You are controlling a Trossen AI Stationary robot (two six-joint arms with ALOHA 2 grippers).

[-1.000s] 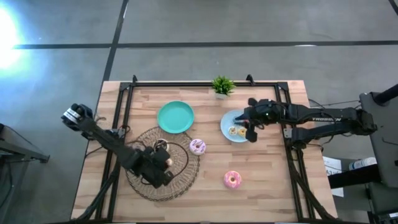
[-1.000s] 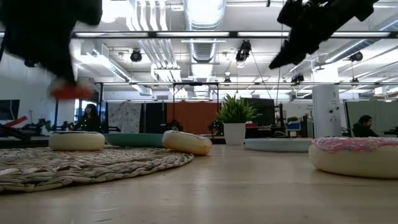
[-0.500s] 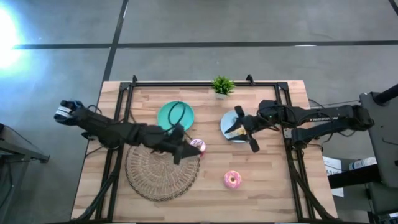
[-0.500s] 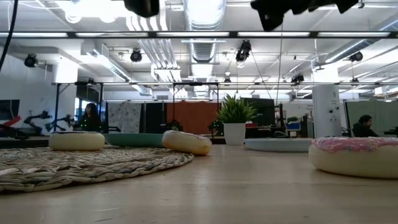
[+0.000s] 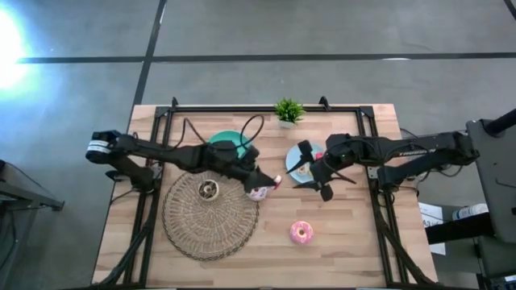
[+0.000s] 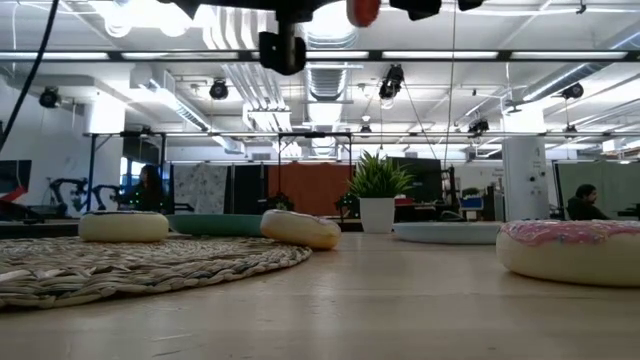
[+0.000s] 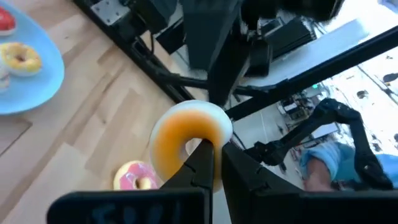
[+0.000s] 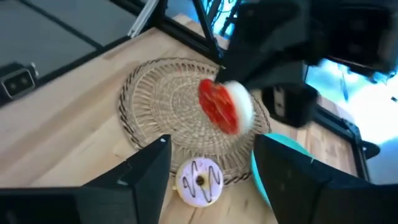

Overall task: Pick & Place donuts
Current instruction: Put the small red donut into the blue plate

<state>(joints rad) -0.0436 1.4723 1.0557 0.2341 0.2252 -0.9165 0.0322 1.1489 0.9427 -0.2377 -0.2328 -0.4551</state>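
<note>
My left gripper (image 5: 272, 180) hangs over the table's middle, shut on a tiny red-orange donut (image 5: 277, 180). My right gripper (image 5: 312, 171) stands open just right of it, above the light-blue plate (image 5: 295, 167), its fingers (image 8: 149, 168) facing the donut (image 8: 219, 106) without touching. A yellow donut (image 7: 22, 57) and a red one (image 7: 5, 18) lie on that plate. The dark brown donut (image 5: 209, 190) rests on the woven mat (image 5: 211, 221). The lilac donut (image 5: 258, 192) lies at the mat's edge, and the bright pink donut (image 5: 301, 233) on bare wood. My left gripper pinches the tiny donut's ring (image 7: 208, 138) beside its hole between its two shut fingers (image 7: 202, 165). The arm reaches in from the table's left. The donut stands on edge beyond the fingertips, lifted clear, high above the table (image 6: 362, 10).
The teal plate (image 5: 228, 143) lies at the back under my left arm. A potted plant (image 5: 289, 111) stands at the far edge. A black frame (image 5: 242, 108) runs around the table. Bare wood lies along the near edge and near right.
My left gripper has risen from the woven mat and swung toward the table's right with the tiny donut, now high and clear. My right gripper has opened wide over the light-blue plate and turned toward the left gripper.
</note>
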